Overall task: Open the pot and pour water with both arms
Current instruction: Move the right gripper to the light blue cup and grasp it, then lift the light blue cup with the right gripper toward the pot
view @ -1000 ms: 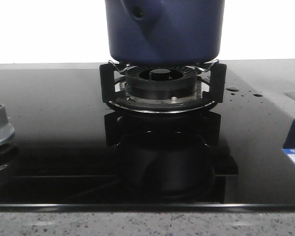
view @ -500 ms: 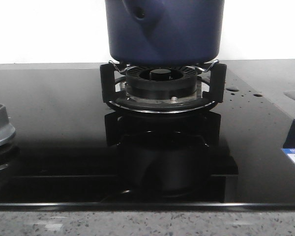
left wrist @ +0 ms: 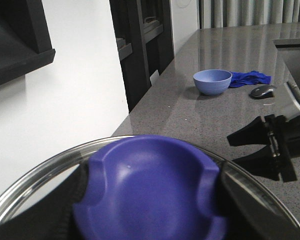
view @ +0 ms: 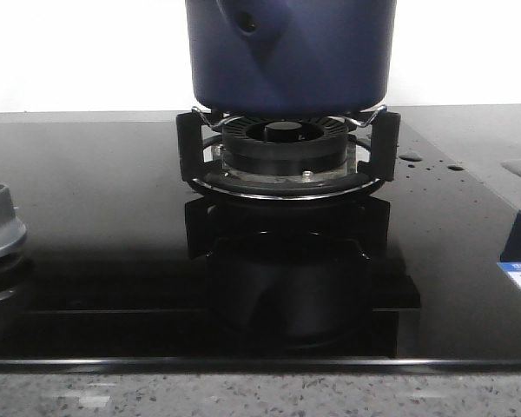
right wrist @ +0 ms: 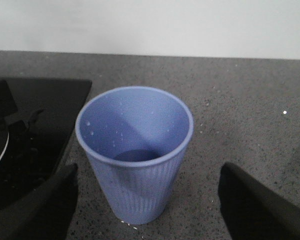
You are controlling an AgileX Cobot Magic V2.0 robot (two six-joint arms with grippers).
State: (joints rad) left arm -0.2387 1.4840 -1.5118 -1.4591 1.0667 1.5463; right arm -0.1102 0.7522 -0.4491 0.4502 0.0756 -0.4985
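On the burner (view: 285, 149) sits the pot (view: 288, 52); left gripper (left wrist: 150, 210) clamps its lid knob (left wrist: 150, 192), lifting comes next (right gripper (right wrist: 147, 200) gapes, empty, around the cup (right wrist: 134, 150)).

Navy pot (view: 291, 52), black burner (view: 285, 143) (ringed), periwinkle ribbed cup (right wrist: 134, 150).

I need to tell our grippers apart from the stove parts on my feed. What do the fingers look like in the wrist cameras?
Mostly the fingers show. The left gripper has black fingers, matte and broad, rising at the frame's bottom middle, close on both sides of the lid knob. The right gripper has similar black fingers, smooth and tapering to rounded tips. No cables or markings are visible in any view, but the right gripper and part of its arm show at the right edge of the left wrist view.
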